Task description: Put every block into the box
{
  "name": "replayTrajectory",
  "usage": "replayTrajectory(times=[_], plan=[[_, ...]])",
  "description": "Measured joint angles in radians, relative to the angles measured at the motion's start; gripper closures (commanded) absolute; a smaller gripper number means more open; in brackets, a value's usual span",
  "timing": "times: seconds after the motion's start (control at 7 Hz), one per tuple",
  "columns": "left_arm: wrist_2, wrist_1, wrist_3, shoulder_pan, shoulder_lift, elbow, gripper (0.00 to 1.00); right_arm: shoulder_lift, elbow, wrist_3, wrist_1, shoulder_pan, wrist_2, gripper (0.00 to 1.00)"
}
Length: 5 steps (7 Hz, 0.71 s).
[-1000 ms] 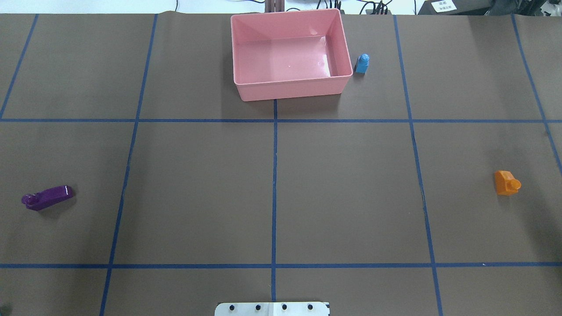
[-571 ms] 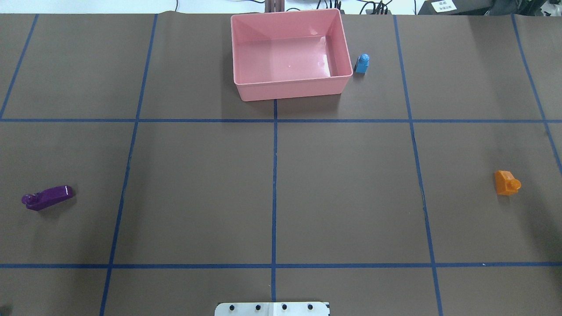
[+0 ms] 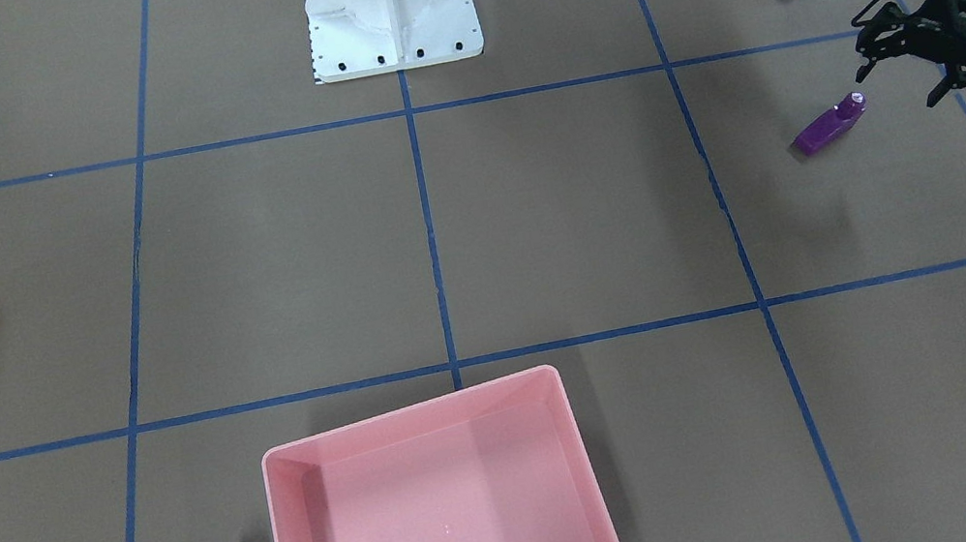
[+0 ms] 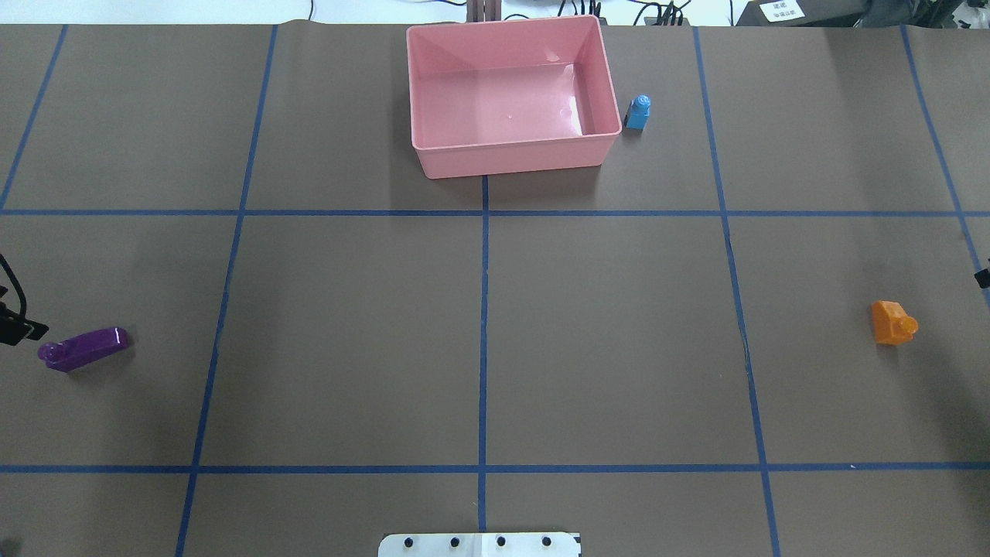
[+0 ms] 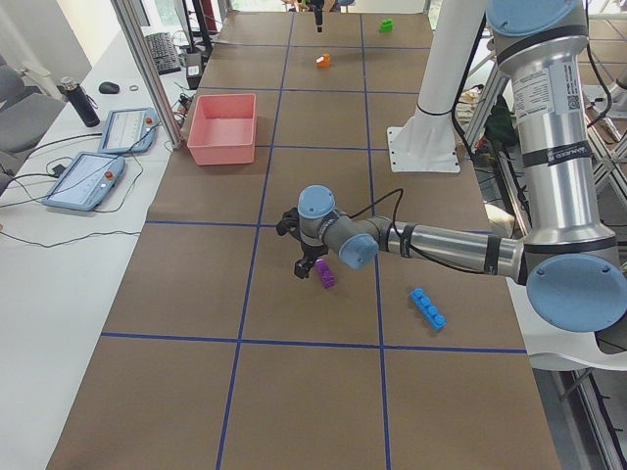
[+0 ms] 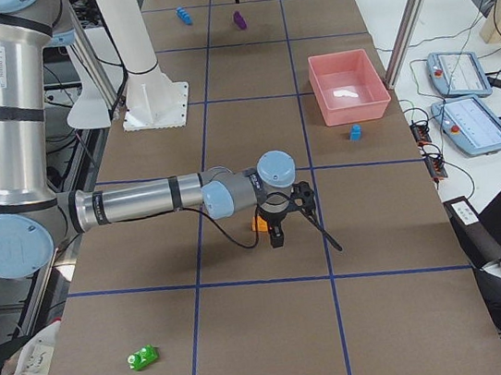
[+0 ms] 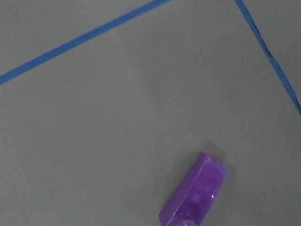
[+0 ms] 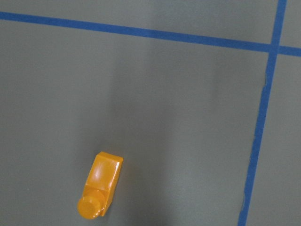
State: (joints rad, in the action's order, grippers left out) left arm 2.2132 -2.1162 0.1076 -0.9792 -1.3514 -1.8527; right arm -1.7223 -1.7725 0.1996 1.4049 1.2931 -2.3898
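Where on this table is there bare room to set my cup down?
The two middle squares are bare, bordered by the pink box, the robot base, the purple block and the orange block. It is tight beside the box, where a small blue block stands, and at the purple block, where the left gripper hangs.

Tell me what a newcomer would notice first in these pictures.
The big pink box at the table's far edge, with no block in it, stands out against the brown table. Next come the two arms stretched out to opposite ends. The left claw is open beside the purple block, and the right claw is close by the orange block.
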Motion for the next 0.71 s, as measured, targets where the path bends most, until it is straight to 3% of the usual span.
replayTrajectory(times=[0.43, 0.71], plan=[[-0.147, -0.008, -0.105, 0.142, 0.007, 0.002, 0.03, 0.007, 0.003, 0.001, -0.003, -0.037, 0.002, 0.00], [-0.162, -0.004, -0.106, 0.178, 0.006, 0.016, 0.24, 0.015, 0.015, 0.001, -0.003, -0.055, 0.003, 0.00]])
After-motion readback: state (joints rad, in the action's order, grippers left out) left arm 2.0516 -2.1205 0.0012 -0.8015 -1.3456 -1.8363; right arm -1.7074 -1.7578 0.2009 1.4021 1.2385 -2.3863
